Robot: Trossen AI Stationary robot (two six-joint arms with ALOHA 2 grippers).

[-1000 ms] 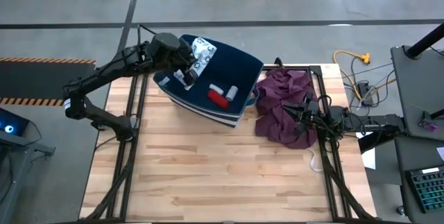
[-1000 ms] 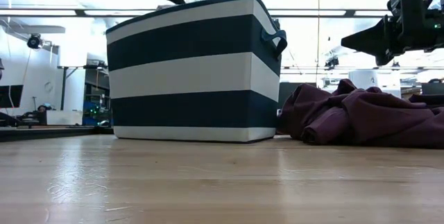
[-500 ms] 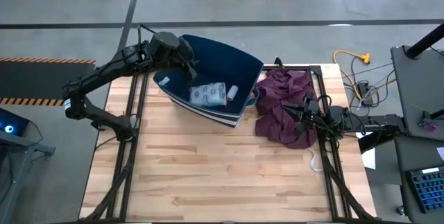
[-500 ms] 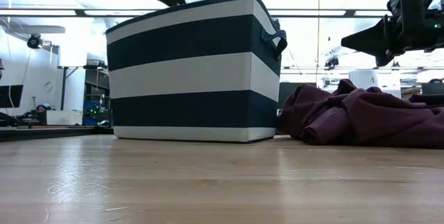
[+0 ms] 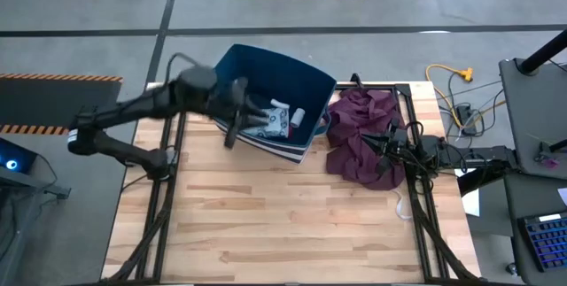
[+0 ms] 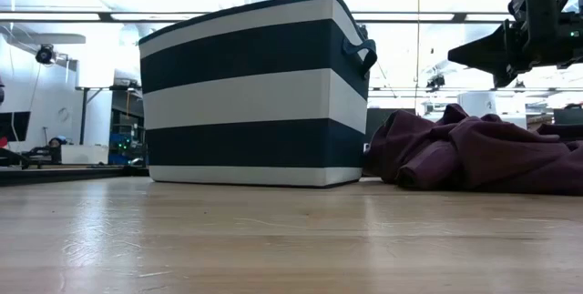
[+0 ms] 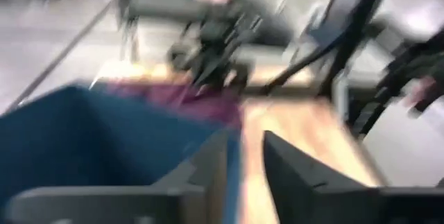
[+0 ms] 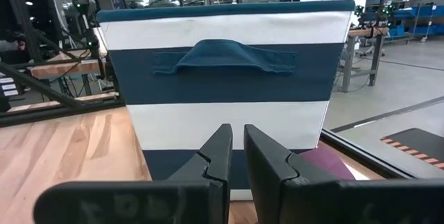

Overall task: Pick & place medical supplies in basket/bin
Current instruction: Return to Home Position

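Note:
The navy-and-white striped bin point(image 5: 282, 81) stands at the table's far left-centre; it also shows in the low view point(image 6: 250, 89) and the right wrist view point(image 8: 229, 85). Inside it lie the pale patterned packet point(image 5: 266, 120), the white round roll point(image 5: 298, 116) and a short white stick point(image 5: 280, 103). A bit of the red roll shows at the packet's right edge. My left gripper point(image 5: 248, 113) is above the bin's near left rim, blurred, open and empty; its fingers show in the left wrist view point(image 7: 246, 168). My right gripper point(image 5: 383, 144) is shut and empty above the maroon cloth point(image 5: 359, 131).
The maroon cloth point(image 6: 474, 153) lies crumpled on the table right of the bin. Black frame rails point(image 5: 173, 171) run along the table's left and right sides. Bare wood point(image 5: 283, 215) fills the near half of the table. Cables point(image 5: 452, 87) lie off the far right corner.
My left gripper has let go of the patterned packet, which has dropped flat into the bin over the red roll. The gripper has then risen and swung fast toward the table's near edge, to above the bin's near left rim.

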